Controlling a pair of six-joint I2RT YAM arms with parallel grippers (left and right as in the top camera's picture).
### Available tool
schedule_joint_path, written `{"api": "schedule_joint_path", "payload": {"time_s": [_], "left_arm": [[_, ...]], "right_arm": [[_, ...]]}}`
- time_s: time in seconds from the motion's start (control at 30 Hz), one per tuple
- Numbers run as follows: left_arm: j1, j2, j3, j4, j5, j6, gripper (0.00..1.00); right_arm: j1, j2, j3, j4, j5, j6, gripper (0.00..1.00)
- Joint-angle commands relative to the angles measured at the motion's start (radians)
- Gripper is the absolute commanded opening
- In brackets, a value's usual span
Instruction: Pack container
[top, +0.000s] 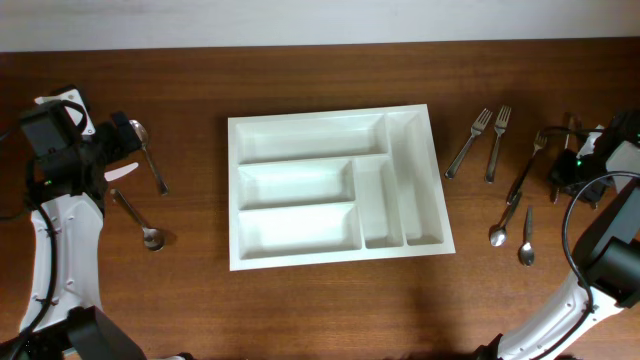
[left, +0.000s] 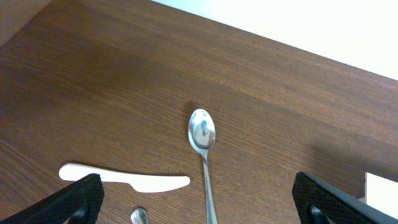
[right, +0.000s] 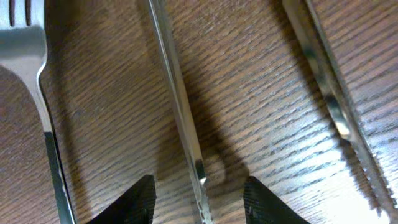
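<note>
Right hand (right: 199, 193), part-open, straddles a utensil handle (right: 177, 106); left hand (left: 202, 199) wide; cutlery (top: 492, 145) lies outside the container (top: 232, 200).

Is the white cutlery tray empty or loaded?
Empty. All five compartments of the large white plastic cutlery tray show bare white floors.

The container (top: 300, 228) is a large white plastic cutlery tray, rectangular with a raised rim. It lies flat and open side up in the middle of the brown wooden table (top: 330, 310), turned slightly askew to the table's edges. It has five compartments: three wide ones stacked on one side, two narrow ones alongside, set crosswise to them. All five show bare white floors.
</note>
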Motion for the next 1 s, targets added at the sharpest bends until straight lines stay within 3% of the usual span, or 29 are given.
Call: {"api": "schedule_joint_path", "payload": {"time_s": [0.0,0.17,0.33,0.63,0.97], "left_arm": [[0.006,0.006,0.019,0.002,-0.011,0.001,0.99],[0.006,0.006,0.019,0.002,-0.011,0.001,0.99],[0.006,0.006,0.019,0.002,-0.011,0.001,0.99],[0.006,0.006,0.019,0.002,-0.011,0.001,0.99],[0.006,0.006,0.019,0.002,-0.011,0.001,0.99]], "right_arm": [[0.003,0.006,0.019,0.002,-0.005,0.002,0.43],[0.003,0.006,0.018,-0.014,-0.004,0.002,0.20],[0.003,0.006,0.018,-0.035,-0.004,0.002,0.04],[0.003,0.001,0.062,-0.138,-0.002,0.002,0.04],[0.044,-0.072,0.351,-0.421,-0.095,0.000,0.04]]}}
